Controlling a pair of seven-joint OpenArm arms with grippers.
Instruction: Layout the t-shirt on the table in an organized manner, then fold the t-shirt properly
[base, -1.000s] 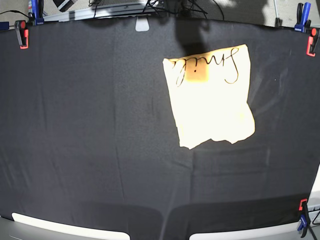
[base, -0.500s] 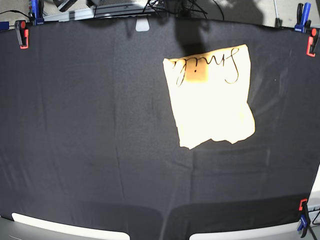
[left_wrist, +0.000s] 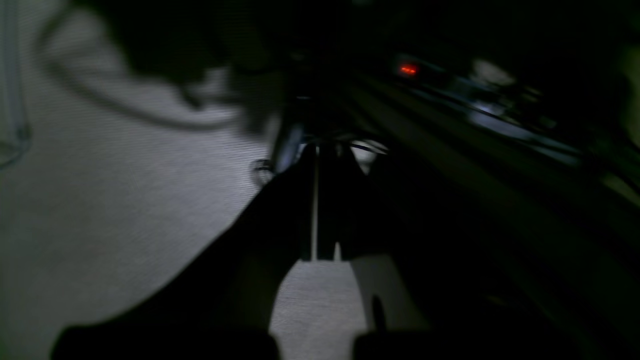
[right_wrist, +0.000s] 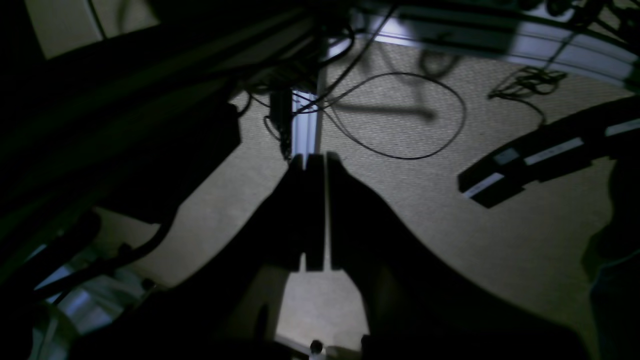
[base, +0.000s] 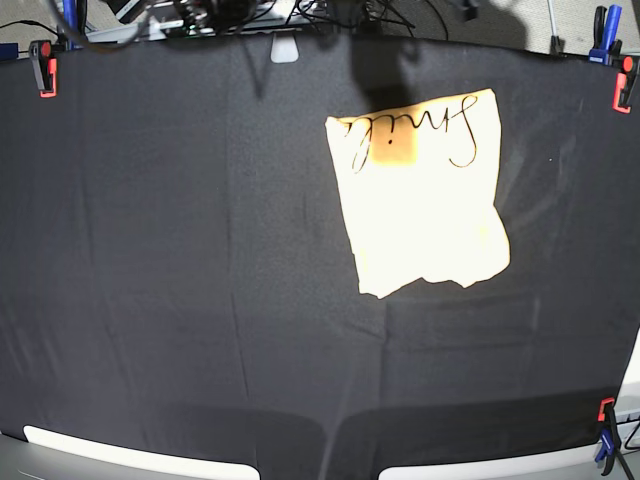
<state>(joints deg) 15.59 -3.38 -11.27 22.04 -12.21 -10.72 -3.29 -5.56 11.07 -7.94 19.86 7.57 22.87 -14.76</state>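
Observation:
The t-shirt (base: 420, 195) lies folded into a pale orange-yellow rectangle on the black table (base: 180, 260), right of centre towards the far edge. Its black cursive print faces up along its far end. No gripper is near it. In the left wrist view my left gripper (left_wrist: 320, 150) is shut with nothing in it and hangs over grey carpet beyond the table. My right gripper (right_wrist: 315, 159) is also shut and empty, above carpet strewn with cables.
Red and blue clamps (base: 42, 62) (base: 624, 80) (base: 606, 430) pin the cloth at the table's corners. A small white tab (base: 285, 48) sits at the far edge. Cables (right_wrist: 400, 115) and an aluminium rail (right_wrist: 305, 127) lie on the floor behind the table.
The t-shirt has not moved. Dark arm parts behind the table's far left edge have shifted to the right along that edge.

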